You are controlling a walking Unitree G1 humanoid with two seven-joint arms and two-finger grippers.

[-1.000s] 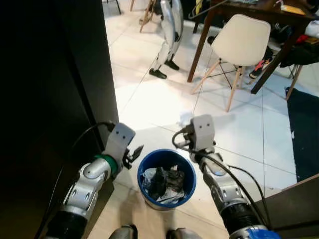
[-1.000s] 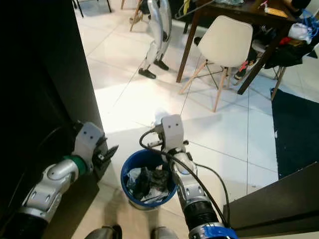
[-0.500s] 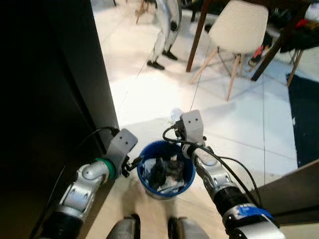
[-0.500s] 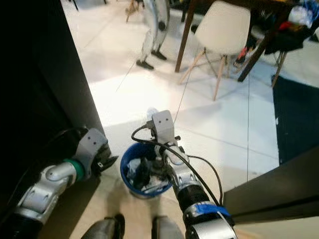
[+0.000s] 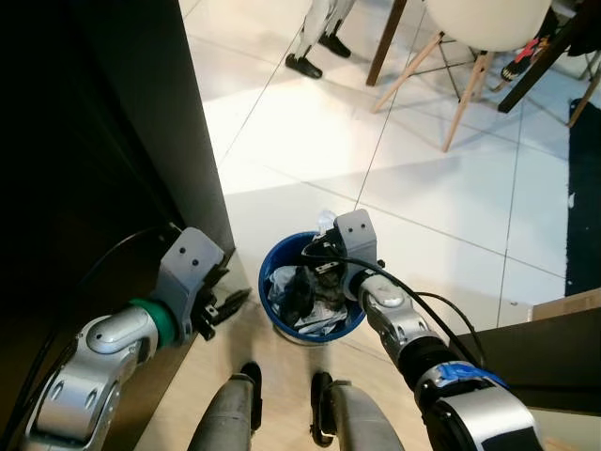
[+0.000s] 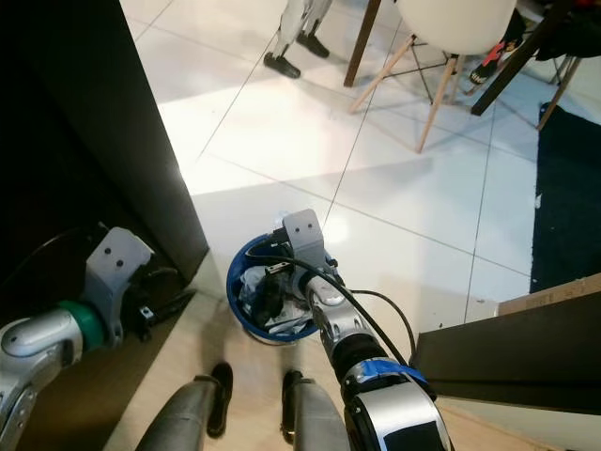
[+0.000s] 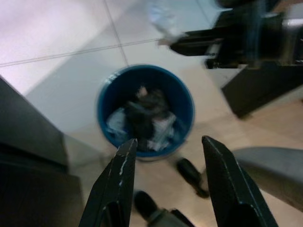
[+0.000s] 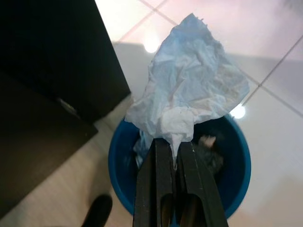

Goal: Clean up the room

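One blue bin (image 5: 282, 324) stands on the floor (image 5: 451, 188) just in front of the robot's feet (image 5: 246, 381), where white tiles meet a strip of pale wood flooring. It holds a jumble of rubbish: crumpled white paper and dark, blackish pieces, heaped to about mid-height.

The right gripper (image 8: 173, 142) hangs directly over the bin's opening, its fingers pressed together on the lower tip of a crumpled white tissue (image 8: 189, 94). The tissue spreads out beyond the fingertips, above the bin's far rim and apart from the rubbish below.

The left gripper (image 7: 165, 146) is held off to the bin's left side, near the dark cabinet (image 5: 103, 141). Its fingers (image 7: 118, 175) are spread wide apart and hold nothing; between them the wrist view looks down into the bin.

Farther back on the tiles stand the wooden legs of a white chair (image 5: 470, 66), a dark bench leg (image 5: 387, 42), and another robot's feet (image 5: 302, 64). A dark rug (image 6: 568, 197) lies at the right.
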